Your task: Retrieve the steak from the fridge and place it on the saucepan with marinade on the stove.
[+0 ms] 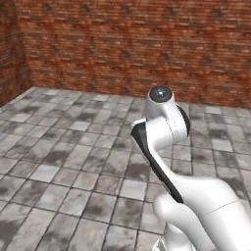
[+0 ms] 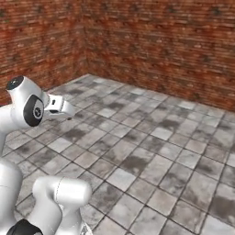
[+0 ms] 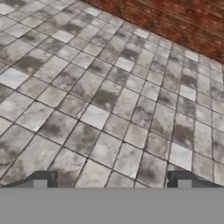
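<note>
Hand view: the gripper hangs with its jaws wide apart and nothing between them, over bare grey tiled floor. Beyond the tiles rises a red brick wall. I cannot tell where the steak is.

Brick wall behind tiled floor, arm in front.

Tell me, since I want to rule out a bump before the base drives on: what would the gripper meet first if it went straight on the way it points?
Probably the tiled floor: the open gripper looks down at bare tiles, with the brick wall farther off. Depth is hard to judge.
</note>
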Motion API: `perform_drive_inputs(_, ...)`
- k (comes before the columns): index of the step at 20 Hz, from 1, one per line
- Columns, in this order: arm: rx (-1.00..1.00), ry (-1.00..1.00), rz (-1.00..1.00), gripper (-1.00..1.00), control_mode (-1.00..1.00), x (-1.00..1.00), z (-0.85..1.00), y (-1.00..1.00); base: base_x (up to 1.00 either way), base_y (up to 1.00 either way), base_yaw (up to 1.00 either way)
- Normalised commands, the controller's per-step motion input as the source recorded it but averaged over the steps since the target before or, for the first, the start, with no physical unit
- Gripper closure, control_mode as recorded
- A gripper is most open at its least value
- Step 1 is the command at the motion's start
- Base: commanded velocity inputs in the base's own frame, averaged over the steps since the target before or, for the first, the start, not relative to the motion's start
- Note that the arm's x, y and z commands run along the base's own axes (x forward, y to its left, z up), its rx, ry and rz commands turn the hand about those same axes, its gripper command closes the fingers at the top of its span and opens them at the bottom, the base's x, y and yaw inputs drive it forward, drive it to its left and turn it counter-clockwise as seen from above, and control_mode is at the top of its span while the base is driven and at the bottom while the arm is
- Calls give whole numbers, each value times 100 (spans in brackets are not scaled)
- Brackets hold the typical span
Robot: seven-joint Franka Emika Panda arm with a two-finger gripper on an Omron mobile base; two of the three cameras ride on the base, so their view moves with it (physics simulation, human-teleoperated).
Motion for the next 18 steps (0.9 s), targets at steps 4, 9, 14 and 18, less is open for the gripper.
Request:
perform_drive_inputs(4,0,0,0,-100,100,0,0,0,74,-2,79)
perform_drive_inputs(9,0,0,0,-100,100,0,0,0,75,-2,79)
perform_drive_inputs(14,0,0,0,-100,100,0,0,0,85,-13,73)
perform_drive_inputs(18,0,0,0,-100,100,0,0,0,98,-22,65)
